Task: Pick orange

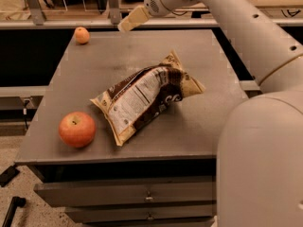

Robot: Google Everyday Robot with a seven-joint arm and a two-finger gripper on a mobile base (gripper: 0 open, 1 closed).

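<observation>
- Hovering over the far edge of the flat grey table [94, 65], the beige gripper [131, 21] points down and left; I cannot tell whether it is open or closed.
- The small round matte orange [82, 35] sits at the far left corner, apart from the gripper.
- A larger red-orange apple [77, 129] rests near the front left, beside a crumpled brown-and-white snack bag [147, 96].
</observation>
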